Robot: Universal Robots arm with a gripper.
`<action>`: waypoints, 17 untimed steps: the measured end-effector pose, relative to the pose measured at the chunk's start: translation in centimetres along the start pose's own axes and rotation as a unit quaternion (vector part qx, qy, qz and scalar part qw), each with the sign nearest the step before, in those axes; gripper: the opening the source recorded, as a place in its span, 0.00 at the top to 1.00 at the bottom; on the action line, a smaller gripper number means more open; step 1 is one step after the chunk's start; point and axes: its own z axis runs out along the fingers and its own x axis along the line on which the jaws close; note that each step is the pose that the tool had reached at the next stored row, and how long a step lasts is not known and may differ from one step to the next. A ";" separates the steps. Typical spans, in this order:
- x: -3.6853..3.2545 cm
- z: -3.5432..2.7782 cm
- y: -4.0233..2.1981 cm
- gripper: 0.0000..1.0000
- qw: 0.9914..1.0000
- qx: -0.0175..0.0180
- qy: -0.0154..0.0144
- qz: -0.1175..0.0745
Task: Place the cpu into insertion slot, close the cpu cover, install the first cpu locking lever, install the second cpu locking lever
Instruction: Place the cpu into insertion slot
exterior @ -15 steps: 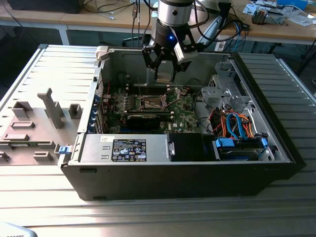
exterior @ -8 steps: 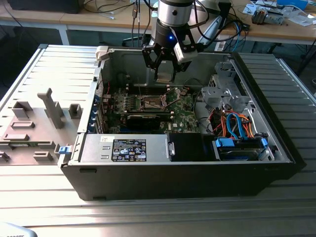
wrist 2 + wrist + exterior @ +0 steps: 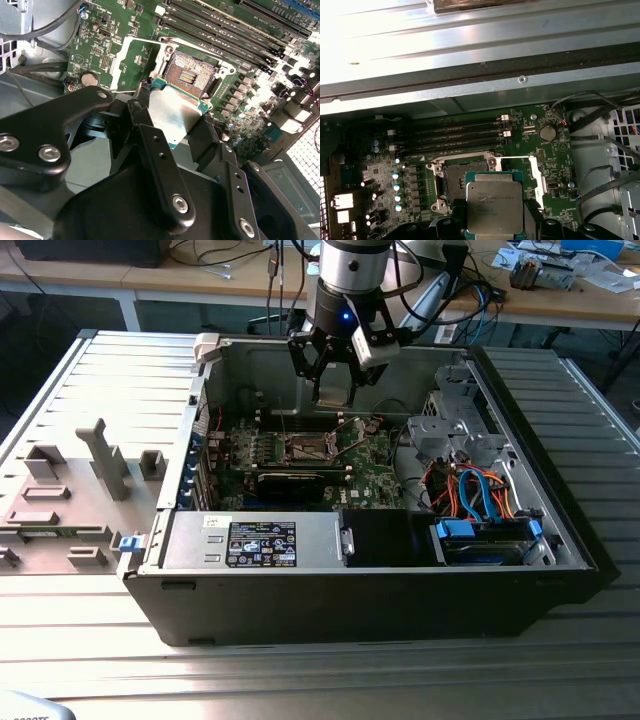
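the exterior view stands off the arm, high beside the open computer case (image 3: 300,610), and faces down across it, far enough to take in the whole case and the gripper (image 3: 335,380) above the motherboard (image 3: 372,462). the two wrist views ride close above that board, looking down past the gripper from opposite sides, and both wrist views show the insertion slot (image 3: 189,75) (image 3: 461,179) and the cpu (image 3: 175,112) (image 3: 494,212).

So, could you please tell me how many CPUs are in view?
1. The cpu is clamped between the jaws of the gripper, held above the motherboard close by the empty insertion slot.
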 end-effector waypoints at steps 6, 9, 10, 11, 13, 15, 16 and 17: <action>0.00 0.00 0.00 0.46 1.000 0.000 0.000 0.004; 0.00 0.00 0.00 0.46 1.000 0.000 0.000 0.005; 0.00 0.00 0.00 0.46 1.000 0.000 0.000 0.006; 0.00 0.00 0.00 0.46 1.000 0.000 0.000 0.007; -0.01 0.00 0.00 0.46 1.000 0.000 0.000 0.008; -0.01 0.00 0.00 0.46 1.000 0.000 0.000 0.009; -0.01 0.00 0.00 0.46 1.000 0.000 0.000 0.010; -0.01 0.00 0.00 0.46 1.000 0.000 0.000 0.011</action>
